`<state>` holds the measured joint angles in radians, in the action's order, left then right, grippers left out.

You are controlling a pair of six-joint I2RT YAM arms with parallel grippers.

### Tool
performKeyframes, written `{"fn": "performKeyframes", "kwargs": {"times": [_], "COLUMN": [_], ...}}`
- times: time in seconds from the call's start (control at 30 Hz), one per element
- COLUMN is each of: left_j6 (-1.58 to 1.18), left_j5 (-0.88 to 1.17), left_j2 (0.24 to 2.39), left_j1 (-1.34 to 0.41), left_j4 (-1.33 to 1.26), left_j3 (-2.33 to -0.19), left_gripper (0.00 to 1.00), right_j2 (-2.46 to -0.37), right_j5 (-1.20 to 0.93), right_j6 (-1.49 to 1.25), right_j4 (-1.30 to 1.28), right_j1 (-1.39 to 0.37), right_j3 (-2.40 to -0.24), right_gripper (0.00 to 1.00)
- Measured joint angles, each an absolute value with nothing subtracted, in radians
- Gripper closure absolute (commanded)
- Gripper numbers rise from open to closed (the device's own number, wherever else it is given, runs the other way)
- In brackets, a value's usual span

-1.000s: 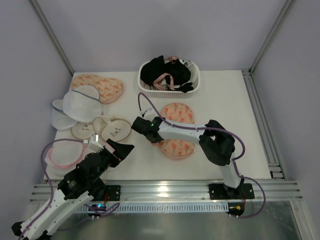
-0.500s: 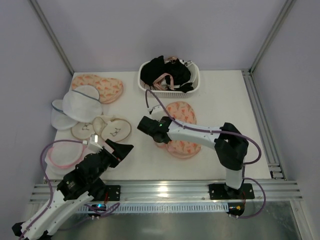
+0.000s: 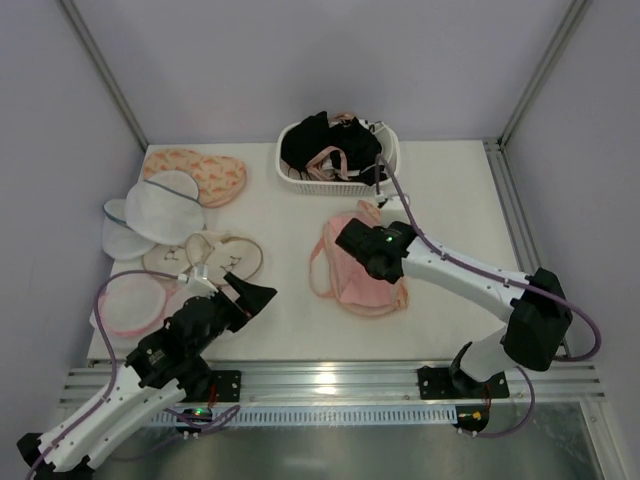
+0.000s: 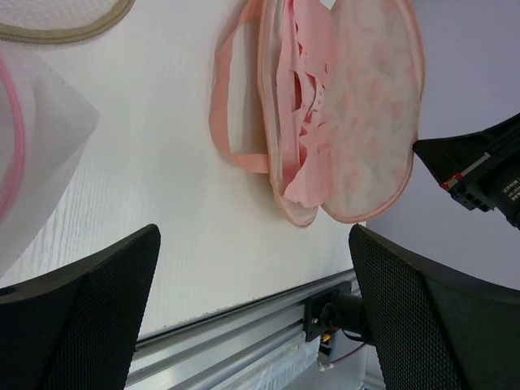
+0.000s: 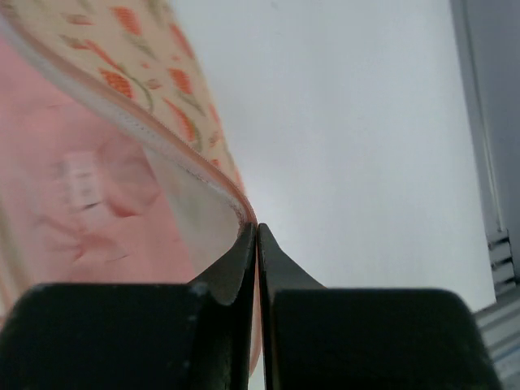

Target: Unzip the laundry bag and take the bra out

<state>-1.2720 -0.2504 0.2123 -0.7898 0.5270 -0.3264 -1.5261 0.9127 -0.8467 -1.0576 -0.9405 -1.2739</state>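
Observation:
The peach printed laundry bag (image 3: 368,292) lies open in the middle of the table. The light pink bra (image 3: 338,268) shows inside it, with a strap loop hanging out on the left. My right gripper (image 3: 352,240) is shut on the pink zip rim of the bag's raised half; in the right wrist view the fingertips (image 5: 257,237) pinch the rim, with the printed shell (image 5: 154,77) and the bra (image 5: 81,187) to their left. The left wrist view shows the bra (image 4: 302,122) between the two halves and the lifted half (image 4: 375,122). My left gripper (image 3: 257,296) is open and empty, left of the bag.
A white basket (image 3: 338,178) with black garments stands at the back. A second peach bag (image 3: 195,172), white mesh bags (image 3: 160,210), cream round bags (image 3: 228,256) and a pink-rimmed mesh bag (image 3: 128,302) lie on the left. Metal rail (image 3: 330,380) along the near edge.
My right gripper has swung from the bag's left side to the right, pulling the top half open and showing the bra. My left gripper has edged slightly right.

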Motion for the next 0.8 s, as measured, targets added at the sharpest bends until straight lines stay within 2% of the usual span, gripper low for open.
{"fn": "performKeyframes", "kwargs": {"times": [0.17, 0.2, 0.27, 0.3, 0.4, 0.57, 0.7, 0.8], "left_j6": [-1.247, -1.244, -1.237, -1.233, -1.221, -1.211, -1.199, -1.196], "left_j5": [-0.226, -0.222, -0.208, -0.204, -0.189, -0.179, -0.179, -0.178], "left_j2": [0.313, 0.336, 0.378, 0.398, 0.441, 0.471, 0.466, 0.450], "left_j1": [-0.790, -0.790, -0.790, -0.790, -0.790, -0.790, -0.790, -0.790], "left_j4": [0.461, 0.449, 0.428, 0.416, 0.387, 0.363, 0.356, 0.356], "left_j3": [-0.327, -0.328, -0.333, -0.338, -0.350, -0.366, -0.372, -0.372], "left_gripper": [0.00, 0.01, 0.01, 0.01, 0.01, 0.00, 0.01, 0.01], "right_j2": [-1.384, -1.346, -1.273, -1.241, -1.176, -1.068, -0.913, -0.903], "right_j5": [0.938, 0.943, 0.949, 0.949, 0.950, 0.868, 0.636, 0.458], "right_j6": [-0.894, -0.891, -0.876, -0.864, -0.821, -0.690, -0.554, -0.512], "right_j4": [-1.110, -1.109, -1.103, -1.092, -1.069, -0.932, -0.736, -0.617], "right_j1": [-0.704, -0.653, -0.563, -0.525, -0.451, -0.442, -0.444, -0.444], "right_j3": [-1.087, -1.056, -1.010, -0.995, -0.983, -0.962, -0.876, -0.834], "right_gripper": [0.96, 0.92, 0.74, 0.56, 0.43, 0.37, 0.32, 0.25]}}
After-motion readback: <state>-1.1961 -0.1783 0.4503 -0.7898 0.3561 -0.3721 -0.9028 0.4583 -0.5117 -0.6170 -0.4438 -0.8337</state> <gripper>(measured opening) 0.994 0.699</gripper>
